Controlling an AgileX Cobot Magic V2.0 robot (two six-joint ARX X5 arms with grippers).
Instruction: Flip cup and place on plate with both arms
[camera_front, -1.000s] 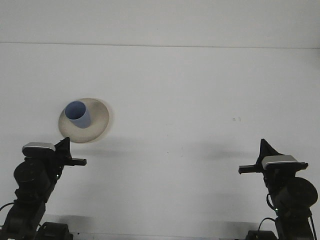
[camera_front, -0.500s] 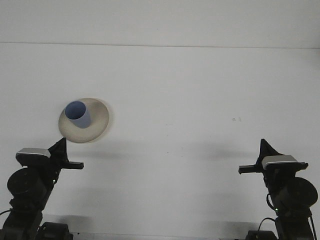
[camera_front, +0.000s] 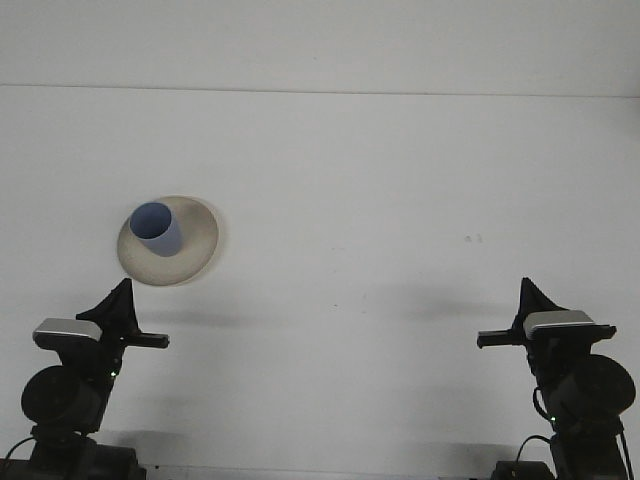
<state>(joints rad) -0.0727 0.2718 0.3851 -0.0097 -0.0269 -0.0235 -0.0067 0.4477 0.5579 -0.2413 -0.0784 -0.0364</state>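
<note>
Presently, item: small blue plastic cup (camera_front: 156, 228), left of centre of the frame, standing mouth-up on a round cream-coloured shallow plate (camera_front: 196, 238) on the white table (camera_front: 380, 200). Cup sat toward the plate's left part, within its rim.

Item: left gripper (camera_front: 118, 305), black, lower left corner, below the plate and apart from it, holding nothing. Whether its fingers were apart or together could not be told from this view.

Item: right gripper (camera_front: 528, 297), black, lower right corner, well apart from cup and plate, holding nothing; finger state likewise not discernible.

Step in hand, as judged: task appeared complete, with the cup upright on the plate and both arms low at the near edge. Next move, as judged: none beyond keeping the arms parked clear.
</note>
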